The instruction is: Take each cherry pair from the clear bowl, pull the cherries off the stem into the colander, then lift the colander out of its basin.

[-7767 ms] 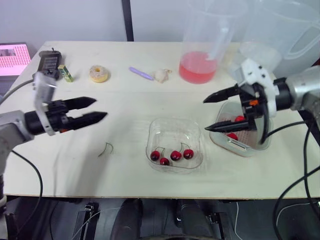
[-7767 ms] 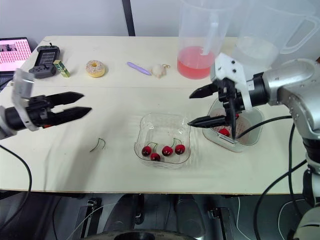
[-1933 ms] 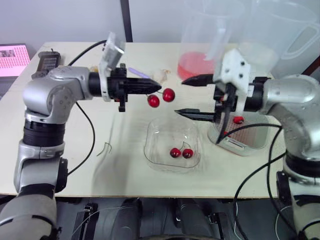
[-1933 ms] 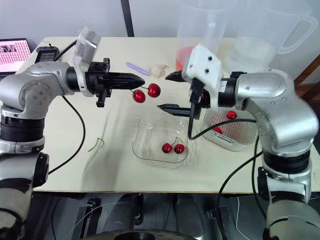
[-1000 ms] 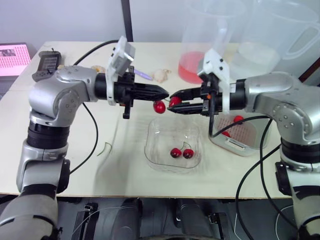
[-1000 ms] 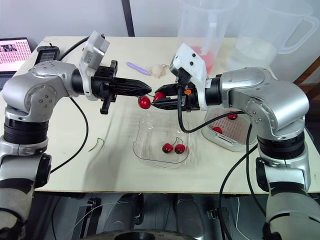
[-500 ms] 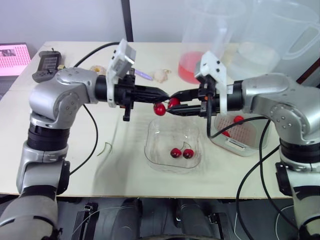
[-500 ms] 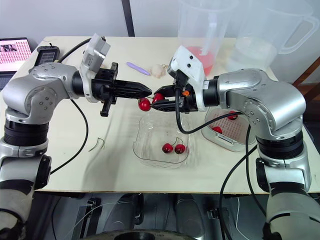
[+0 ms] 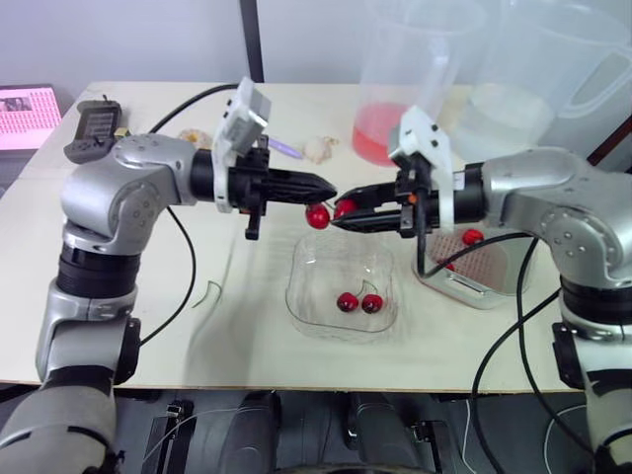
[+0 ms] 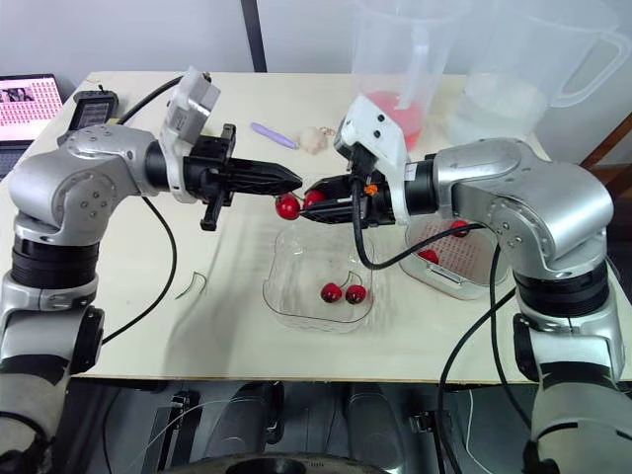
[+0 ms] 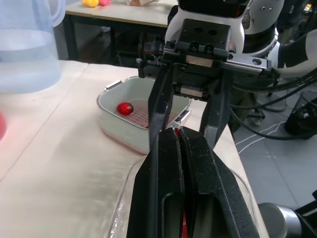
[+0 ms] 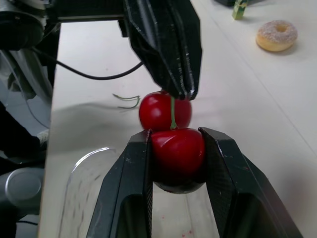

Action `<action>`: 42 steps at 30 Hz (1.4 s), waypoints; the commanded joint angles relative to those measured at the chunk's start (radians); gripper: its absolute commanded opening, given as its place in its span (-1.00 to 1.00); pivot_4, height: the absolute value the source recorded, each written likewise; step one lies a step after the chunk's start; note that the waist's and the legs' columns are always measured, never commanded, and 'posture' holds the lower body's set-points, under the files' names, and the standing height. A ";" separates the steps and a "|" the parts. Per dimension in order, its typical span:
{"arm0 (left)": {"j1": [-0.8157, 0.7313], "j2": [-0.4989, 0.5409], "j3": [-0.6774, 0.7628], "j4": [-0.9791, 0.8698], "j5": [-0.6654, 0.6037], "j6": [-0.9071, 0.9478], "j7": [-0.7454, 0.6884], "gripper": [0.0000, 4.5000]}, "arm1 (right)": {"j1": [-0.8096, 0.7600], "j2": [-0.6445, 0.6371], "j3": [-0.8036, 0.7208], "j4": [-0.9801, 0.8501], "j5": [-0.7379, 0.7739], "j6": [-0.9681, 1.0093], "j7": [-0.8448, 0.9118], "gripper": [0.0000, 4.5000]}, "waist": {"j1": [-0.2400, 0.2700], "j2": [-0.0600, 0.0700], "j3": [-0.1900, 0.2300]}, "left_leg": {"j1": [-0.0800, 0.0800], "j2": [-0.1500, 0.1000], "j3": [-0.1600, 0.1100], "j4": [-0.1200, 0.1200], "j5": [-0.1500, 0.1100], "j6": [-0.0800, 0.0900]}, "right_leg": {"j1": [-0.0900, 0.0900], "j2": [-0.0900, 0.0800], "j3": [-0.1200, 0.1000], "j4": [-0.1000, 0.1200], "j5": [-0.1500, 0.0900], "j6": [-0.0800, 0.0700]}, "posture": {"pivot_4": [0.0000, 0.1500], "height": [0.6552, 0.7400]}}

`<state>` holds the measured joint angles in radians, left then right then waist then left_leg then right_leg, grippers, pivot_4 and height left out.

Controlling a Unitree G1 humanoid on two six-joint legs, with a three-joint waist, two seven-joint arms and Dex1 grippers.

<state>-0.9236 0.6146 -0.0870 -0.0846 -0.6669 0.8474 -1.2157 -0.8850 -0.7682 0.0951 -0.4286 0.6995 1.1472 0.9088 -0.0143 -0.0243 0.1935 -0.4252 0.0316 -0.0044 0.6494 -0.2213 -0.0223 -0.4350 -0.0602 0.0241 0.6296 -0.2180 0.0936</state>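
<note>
A pair of red cherries hangs in the air above the clear bowl (image 9: 296, 288). My left gripper (image 9: 329, 186) is shut on the pair's green stem (image 12: 172, 111), coming from the left. My right gripper (image 12: 176, 133) comes from the right and is shut on the nearer cherry (image 12: 177, 153). The other cherry (image 9: 317, 215) hangs free just behind it. One more cherry pair (image 9: 355, 301) lies in the bowl. The colander (image 9: 491, 259) sits in its white basin at the right, with loose cherries (image 9: 472, 236) in it.
A bare stem (image 9: 209, 294) lies on the table left of the bowl. At the back stand a pitcher of pink liquid (image 9: 395, 133) and a clear pitcher (image 9: 553, 69). A purple piece (image 9: 286, 148), garlic (image 9: 318, 148) and a handset (image 9: 89, 123) lie further back.
My right gripper's fingers have closed in on the nearer cherry. Both arms have moved in above the bowl.
</note>
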 commanded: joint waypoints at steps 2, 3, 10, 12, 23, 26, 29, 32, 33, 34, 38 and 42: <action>-0.014 0.006 0.024 -0.018 -0.013 -0.013 0.003 -1.00 | 0.034 -0.053 -0.012 -0.013 0.001 -0.014 0.019 -0.49 | 0.000 0.000 0.000 | 0.000 0.000 0.000 0.000 0.000 0.000 | 0.000 0.000 0.000 0.000 0.000 0.000 | 1.00 0.81; -0.014 0.006 0.023 -0.018 -0.013 -0.013 0.004 -1.00 | 0.040 -0.060 -0.011 -0.012 -0.001 -0.018 0.020 -0.49 | 0.000 0.000 0.000 | 0.000 0.000 0.000 0.000 0.000 0.000 | 0.000 0.000 0.000 0.000 0.000 0.000 | 1.00 0.81; -0.015 0.005 0.024 -0.017 -0.015 -0.015 0.005 -1.00 | 0.065 -0.088 -0.024 0.003 0.000 -0.024 0.019 -0.49 | -0.002 0.000 0.000 | 0.000 0.000 0.000 0.000 0.000 0.000 | 0.000 0.000 0.000 0.000 0.000 0.000 | 1.00 0.81; -0.015 0.004 0.024 -0.016 -0.015 -0.016 0.005 -1.00 | 0.069 -0.095 -0.027 0.009 -0.003 -0.028 0.019 -0.49 | -0.001 0.000 0.000 | 0.000 0.000 0.000 0.000 0.000 0.000 | 0.000 0.000 0.000 0.000 0.000 0.000 | 1.00 0.81; -0.007 -0.013 0.033 -0.011 -0.008 -0.046 0.028 -1.00 | 0.156 -0.346 -0.061 0.170 -0.168 -0.227 0.116 -0.49 | 0.003 0.000 0.000 | -0.001 0.000 0.001 0.000 0.000 0.000 | 0.000 -0.001 0.000 -0.002 0.000 0.000 | 1.00 0.81; -0.004 -0.027 0.041 -0.008 -0.008 -0.066 0.042 -1.00 | 0.256 -0.461 -0.031 0.264 -0.293 -0.367 0.159 -0.49 | 0.002 0.000 0.000 | -0.001 -0.001 0.001 0.000 0.000 0.000 | 0.000 -0.001 0.000 -0.002 0.000 0.000 | 1.00 0.81; -0.001 -0.039 0.042 -0.006 -0.005 -0.078 0.054 -1.00 | 0.334 -0.495 -0.012 0.325 -0.374 -0.460 0.174 -0.49 | -0.003 0.000 0.000 | 0.000 -0.001 0.001 0.000 0.000 0.000 | 0.000 -0.001 0.001 -0.002 0.000 0.000 | 1.00 0.81; 0.002 -0.052 0.043 -0.006 -0.002 -0.086 0.067 -1.00 | 0.386 -0.477 -0.001 0.357 -0.422 -0.489 0.163 -0.49 | -0.007 0.001 0.000 | 0.000 0.000 0.002 0.000 0.000 0.000 | 0.000 0.000 0.001 -0.001 0.000 0.000 | 1.00 0.81; 0.003 -0.058 0.043 -0.006 -0.002 -0.088 0.072 -1.00 | 0.402 -0.469 0.009 0.369 -0.442 -0.502 0.156 -0.31 | -0.006 0.001 0.000 | 0.001 0.000 0.002 0.000 0.000 0.000 | -0.001 0.000 0.001 0.000 0.000 0.000 | 1.00 0.81; 0.003 -0.062 0.043 -0.006 -0.003 -0.089 0.077 -1.00 | 0.411 -0.462 0.011 0.376 -0.454 -0.510 0.153 -0.10 | -0.005 0.001 0.000 | 0.001 0.000 0.001 0.000 0.000 0.000 | 0.000 0.000 0.001 0.000 0.000 0.000 | 1.00 0.81; 0.001 -0.070 0.045 -0.005 -0.006 -0.089 0.089 -1.00 | 0.398 -0.454 -0.010 0.376 -0.462 -0.498 0.168 0.62 | -0.002 0.001 0.000 | 0.000 0.000 0.001 0.000 0.000 0.000 | 0.000 0.000 0.001 0.000 0.000 0.000 | 1.00 0.81; -0.008 -0.078 0.053 0.010 -0.003 -0.099 0.097 -1.00 | 0.322 -0.432 -0.051 0.376 -0.435 -0.486 0.180 0.99 | -0.004 0.001 0.000 | 0.000 0.000 0.001 0.000 0.000 0.000 | 0.000 0.000 0.001 0.000 0.000 0.000 | 1.00 0.81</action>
<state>-0.9136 0.5399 -0.0627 -0.0738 -0.6652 0.7725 -1.1237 -0.5129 -1.1995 0.1034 -0.0355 0.2505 0.6700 1.0876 -0.0182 -0.0235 0.1938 -0.4250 0.0313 -0.0029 0.6499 -0.2213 -0.0223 -0.4354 -0.0601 0.0254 0.6292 -0.2182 0.0935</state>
